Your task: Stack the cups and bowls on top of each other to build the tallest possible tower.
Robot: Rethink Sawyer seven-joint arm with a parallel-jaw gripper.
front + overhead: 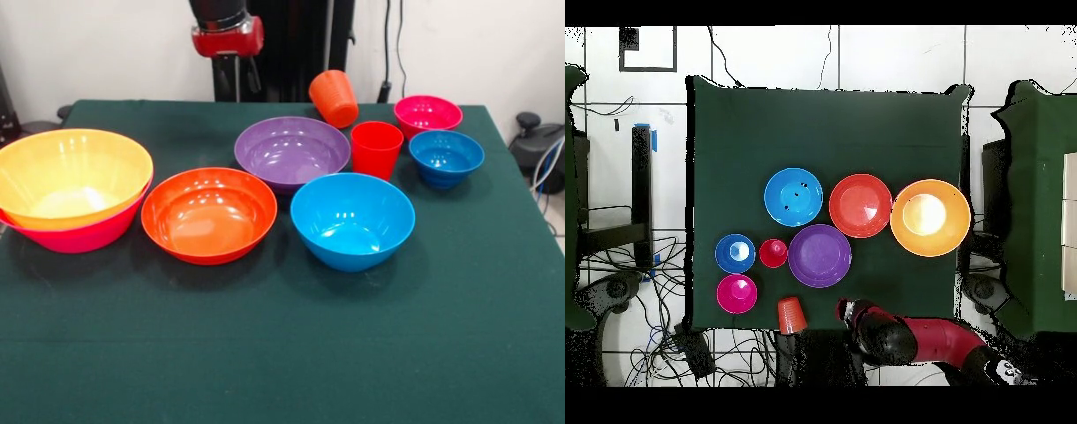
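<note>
Bowls of glossy, smooth plastic sit on the green cloth desk in the front view: a yellow-orange bowl nested in a pink bowl at the left, then a red-orange bowl, purple bowl, medium blue bowl, small blue bowl and magenta bowl. A tapered red cup stands upright; the orange cup lies tipped. The arm is cut off at the top.

From overhead the pink bowl is hidden beneath the yellow-orange one. The jaws' state cannot be told.
</note>
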